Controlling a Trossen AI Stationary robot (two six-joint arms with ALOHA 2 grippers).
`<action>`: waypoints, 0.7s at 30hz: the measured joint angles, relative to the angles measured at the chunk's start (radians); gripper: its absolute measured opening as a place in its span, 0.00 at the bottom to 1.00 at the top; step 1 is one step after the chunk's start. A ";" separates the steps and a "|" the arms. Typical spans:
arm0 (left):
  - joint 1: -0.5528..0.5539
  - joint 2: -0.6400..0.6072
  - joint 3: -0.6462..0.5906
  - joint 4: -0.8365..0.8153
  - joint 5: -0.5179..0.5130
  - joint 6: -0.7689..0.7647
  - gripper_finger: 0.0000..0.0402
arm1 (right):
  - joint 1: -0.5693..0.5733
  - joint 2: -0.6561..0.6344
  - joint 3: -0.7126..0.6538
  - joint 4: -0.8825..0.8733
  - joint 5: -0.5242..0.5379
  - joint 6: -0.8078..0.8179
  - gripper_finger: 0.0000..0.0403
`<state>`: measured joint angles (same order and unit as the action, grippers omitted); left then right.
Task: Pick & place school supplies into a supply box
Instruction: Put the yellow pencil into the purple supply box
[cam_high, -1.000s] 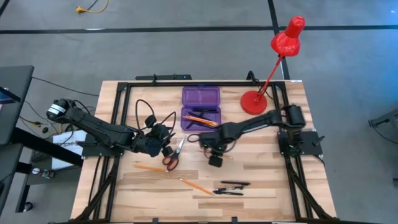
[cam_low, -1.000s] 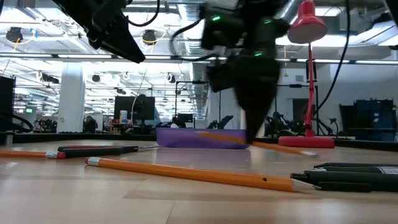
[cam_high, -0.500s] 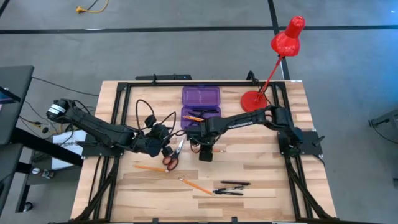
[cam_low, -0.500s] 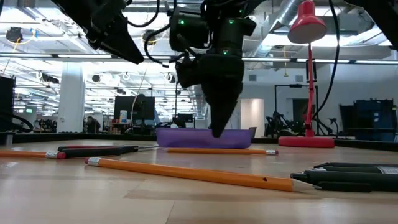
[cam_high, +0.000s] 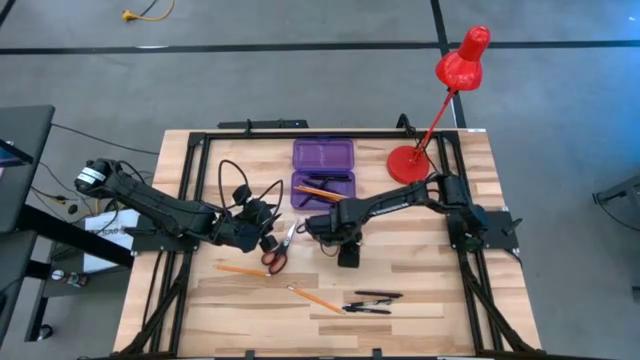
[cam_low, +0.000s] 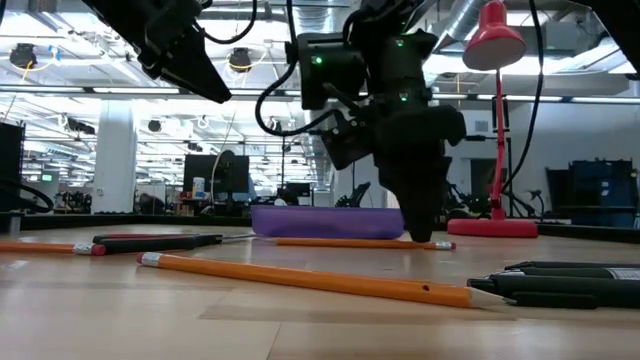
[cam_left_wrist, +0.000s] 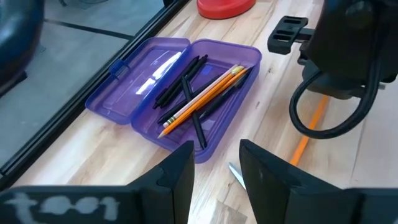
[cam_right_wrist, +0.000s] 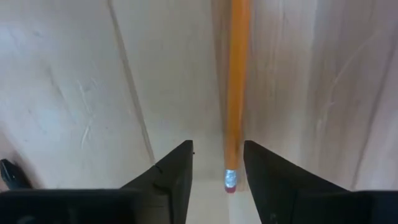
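Fingers of the right gripper (cam_right_wrist: 214, 180) stand parted, pointing straight down at the desk (cam_right_wrist: 74, 81), with an orange pencil (cam_right_wrist: 236, 87) lying flat between them, eraser end nearest the camera; nothing is grasped. Judged from this, the step in hand is the pick of this pencil, and the next move calls for a short descent and a closing squeeze across the thin shaft, then a lift toward the box. Seen from above, the right gripper (cam_high: 345, 232) hangs just in front of the purple supply box (cam_high: 322, 170), whose lid lies open and whose tray already holds pens and pencils. The left gripper (cam_left_wrist: 214, 171) waits near the box, fingers held partly apart and empty, close to the red-handled scissors (cam_high: 277, 252).

Nearer the front edge, on the pale wooden desk (cam_high: 430, 270), lie two more orange pencils (cam_high: 312, 298) and a cluster of black pens (cam_high: 368, 301), all still to be collected. A red desk lamp (cam_high: 440, 100) stands at the far right corner. Beyond the desk, the low view shows a large open workroom with ceiling lights, exposed ducting and dark equipment racks.
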<state>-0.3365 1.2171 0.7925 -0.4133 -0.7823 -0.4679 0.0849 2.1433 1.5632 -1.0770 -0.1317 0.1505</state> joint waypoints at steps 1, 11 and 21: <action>0.000 0.000 0.000 0.000 0.000 0.000 0.29 | 0.000 0.000 -0.005 0.000 0.000 0.010 0.35; 0.000 0.000 0.000 0.001 0.000 0.012 0.29 | -0.010 -0.071 -0.017 -0.024 0.085 0.059 0.34; 0.000 0.000 0.000 0.009 0.002 -0.008 0.29 | -0.026 -0.083 -0.120 -0.011 0.041 0.060 0.33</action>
<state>-0.3363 1.2171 0.7925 -0.4048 -0.7802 -0.4755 0.0591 2.0602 1.4430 -1.0884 -0.0905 0.2104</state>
